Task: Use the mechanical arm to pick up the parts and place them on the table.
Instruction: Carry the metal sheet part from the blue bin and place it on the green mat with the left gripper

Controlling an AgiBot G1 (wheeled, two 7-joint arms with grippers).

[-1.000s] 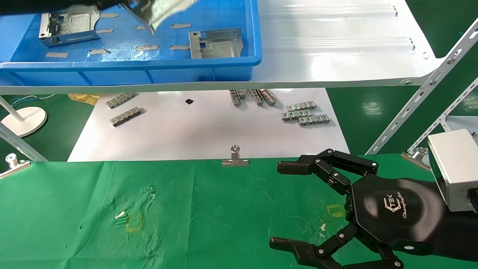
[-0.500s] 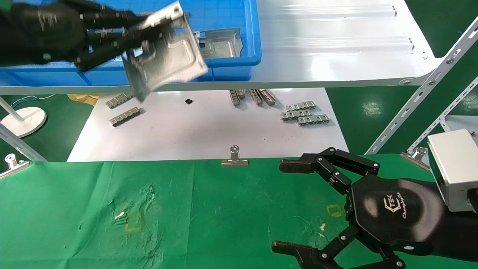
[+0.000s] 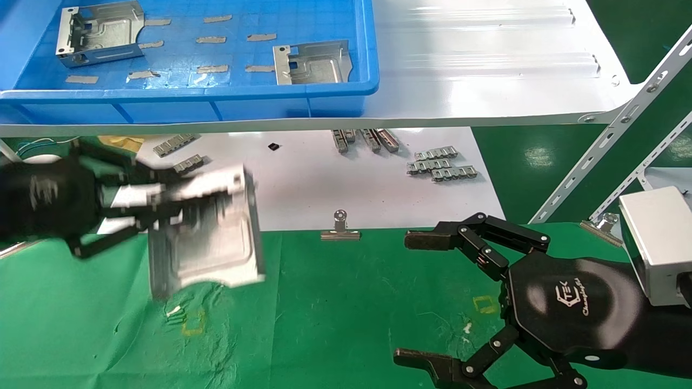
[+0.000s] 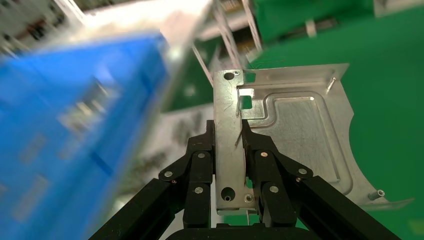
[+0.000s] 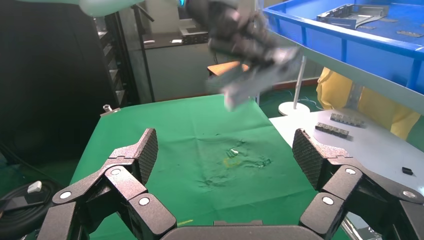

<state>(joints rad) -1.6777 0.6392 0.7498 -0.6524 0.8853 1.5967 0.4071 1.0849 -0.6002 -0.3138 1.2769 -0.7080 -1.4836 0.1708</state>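
Observation:
My left gripper (image 3: 178, 202) is shut on a silvery sheet-metal part (image 3: 213, 237) and holds it in the air above the left of the green table (image 3: 335, 302). In the left wrist view the fingers (image 4: 257, 150) pinch the part's (image 4: 295, 130) edge flange. Two more parts (image 3: 100, 32) (image 3: 312, 62) lie in the blue bin (image 3: 243, 102) on the white shelf. My right gripper (image 3: 411, 297) is open and empty, well above the table's right side. In the right wrist view its pads (image 5: 145, 150) stand wide apart, and the held part (image 5: 255, 80) shows farther off.
Small grey strips (image 3: 440, 165) lie on a white sheet (image 3: 303, 194) beyond the table. Silver binder clips (image 3: 340, 229) hold the cloth's far edge. A yellow square mark (image 3: 193, 321) sits under the held part, another (image 3: 485, 304) by my right gripper. Shelf struts (image 3: 611, 140) slant at right.
My left gripper has carried the part out of the blue bin, down past the shelf edge, to above the green table's left side. The right gripper has stayed put.

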